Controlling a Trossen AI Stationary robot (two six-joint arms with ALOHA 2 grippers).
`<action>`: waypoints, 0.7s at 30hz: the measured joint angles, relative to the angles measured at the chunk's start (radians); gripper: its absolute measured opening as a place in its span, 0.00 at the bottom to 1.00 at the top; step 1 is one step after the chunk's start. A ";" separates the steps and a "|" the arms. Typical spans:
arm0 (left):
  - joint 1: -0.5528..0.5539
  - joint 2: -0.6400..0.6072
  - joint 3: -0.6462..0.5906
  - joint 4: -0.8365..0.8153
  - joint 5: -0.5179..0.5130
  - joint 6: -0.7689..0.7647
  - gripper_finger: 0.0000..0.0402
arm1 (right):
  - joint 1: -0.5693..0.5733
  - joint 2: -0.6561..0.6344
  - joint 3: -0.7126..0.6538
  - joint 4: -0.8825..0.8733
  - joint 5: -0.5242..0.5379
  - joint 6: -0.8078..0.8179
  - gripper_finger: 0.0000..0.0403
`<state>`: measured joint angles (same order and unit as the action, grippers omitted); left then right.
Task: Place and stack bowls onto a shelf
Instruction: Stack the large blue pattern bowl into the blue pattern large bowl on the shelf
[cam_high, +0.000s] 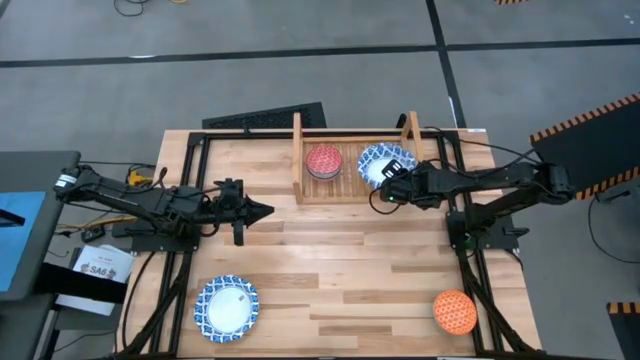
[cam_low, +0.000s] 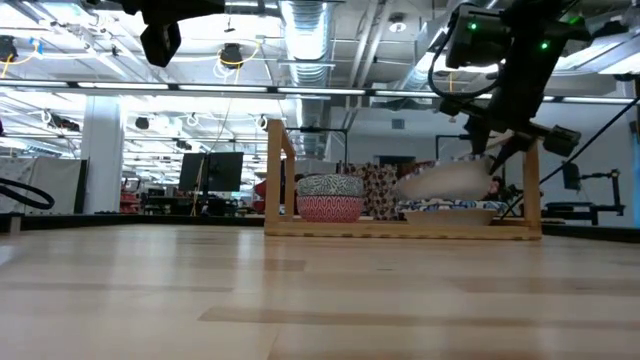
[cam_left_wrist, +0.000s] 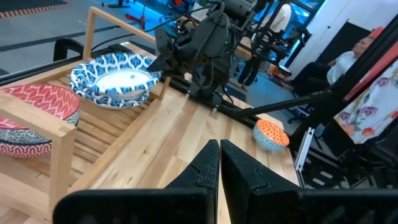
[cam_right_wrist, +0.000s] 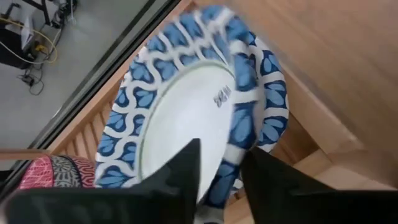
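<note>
The right gripper (cam_right_wrist: 217, 180) is pinching a blue-and-white patterned bowl's (cam_right_wrist: 186, 106) rim, fingers straddling it, holding it tilted over another patterned bowl (cam_high: 398, 156) at the shelf's (cam_high: 345, 188) three o'clock end. The left gripper (cam_high: 262, 211), fingers narrow, is waiting mid-desk.

Light wood plank counter (cam_high: 330, 250) on a black metal frame (cam_high: 195, 140), grey concrete floor (cam_high: 300, 60) crossed by dark lines, ceiling strip lights (cam_low: 150, 90) and ducts (cam_low: 305, 25), dark monitor (cam_low: 215, 170) far left, yellow-black hazard tape (cam_high: 590, 115) right.
</note>
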<state>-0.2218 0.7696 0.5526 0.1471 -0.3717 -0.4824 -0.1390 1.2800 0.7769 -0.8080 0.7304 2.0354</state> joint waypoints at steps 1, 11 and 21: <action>0.000 0.000 0.000 0.000 0.000 0.000 0.00 | 0.000 0.000 0.000 0.000 0.000 0.005 0.37; 0.000 0.000 0.000 0.000 0.000 0.000 0.00 | 0.000 -0.011 0.000 -0.002 0.001 0.050 0.61; 0.000 0.000 0.000 -0.002 0.000 0.000 0.00 | -0.003 -0.017 0.000 0.007 -0.096 0.018 0.58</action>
<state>-0.2218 0.7696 0.5526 0.1455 -0.3722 -0.4824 -0.1417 1.2629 0.7769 -0.8010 0.6340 2.0538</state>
